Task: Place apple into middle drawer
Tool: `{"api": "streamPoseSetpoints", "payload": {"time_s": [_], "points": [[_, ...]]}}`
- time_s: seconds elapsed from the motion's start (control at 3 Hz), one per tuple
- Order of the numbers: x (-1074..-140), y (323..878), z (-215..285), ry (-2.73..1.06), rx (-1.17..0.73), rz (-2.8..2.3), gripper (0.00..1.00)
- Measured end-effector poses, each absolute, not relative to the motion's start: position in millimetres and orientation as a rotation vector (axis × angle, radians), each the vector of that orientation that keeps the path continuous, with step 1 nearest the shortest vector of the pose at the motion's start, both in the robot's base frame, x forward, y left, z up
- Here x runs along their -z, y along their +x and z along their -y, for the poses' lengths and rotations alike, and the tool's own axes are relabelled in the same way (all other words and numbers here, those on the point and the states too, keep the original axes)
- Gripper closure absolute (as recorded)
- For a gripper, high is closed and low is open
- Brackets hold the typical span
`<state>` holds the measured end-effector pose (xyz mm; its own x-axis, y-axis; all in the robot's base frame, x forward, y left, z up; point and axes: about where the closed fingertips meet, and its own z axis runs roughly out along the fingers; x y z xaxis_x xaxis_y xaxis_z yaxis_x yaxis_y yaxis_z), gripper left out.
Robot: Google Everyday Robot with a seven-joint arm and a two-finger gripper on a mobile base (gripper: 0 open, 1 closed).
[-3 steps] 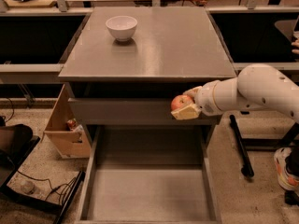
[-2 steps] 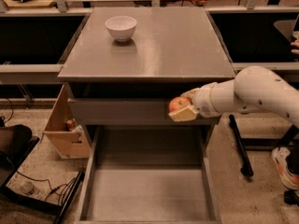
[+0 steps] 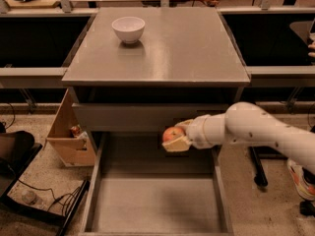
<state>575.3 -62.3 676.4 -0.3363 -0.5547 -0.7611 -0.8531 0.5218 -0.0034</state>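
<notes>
1 arm [image 3: 256, 132], white, reaches in from the right at drawer height. The gripper [image 3: 176, 137] hangs in front of the cabinet, just under the plain grey front panel [image 3: 123, 117] of the upper drawer, its tan fingers [image 3: 178, 144] clamped around the apple [image 3: 171, 132]. The apple is red-orange, in the air, above the back part of the middle drawer [image 3: 152, 208] and right of centre, not touching its floor.

The middle drawer stands open toward the camera: wide, shallow, flat grey floor, thin low walls L & R.

Cabinet top [image 3: 187, 48]: smooth glossy grey, w/ 1 white bowl [image 3: 128, 28] upright near the back-left corner, well apart from the gripper.

Room: speckled beige floor [image 3: 34, 176]. An open cardboard box [image 3: 66, 139] leans by the cabinet's left side, small items inside, too small to tell what. A dark tray [image 3: 15, 154] & loose black cables [image 3: 49, 200] lie bottom left. Dark low shelving [image 3: 29, 38] runs on both sides behind the cabinet. At the right, a black stand leg [image 3: 257, 166] and a shoe [image 3: 300, 178].
</notes>
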Motion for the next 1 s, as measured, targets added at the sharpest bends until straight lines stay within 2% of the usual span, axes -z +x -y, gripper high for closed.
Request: {"api": "streamPoseSetpoints", "payload": {"time_s": [0.33,1.0], "points": [[-588.5,544.0,23.0,-1.117,-0.646,-2.065,1.0],[-461.3,523.7,-30.2,-1.115,-0.728,-2.078,1.0]]}}
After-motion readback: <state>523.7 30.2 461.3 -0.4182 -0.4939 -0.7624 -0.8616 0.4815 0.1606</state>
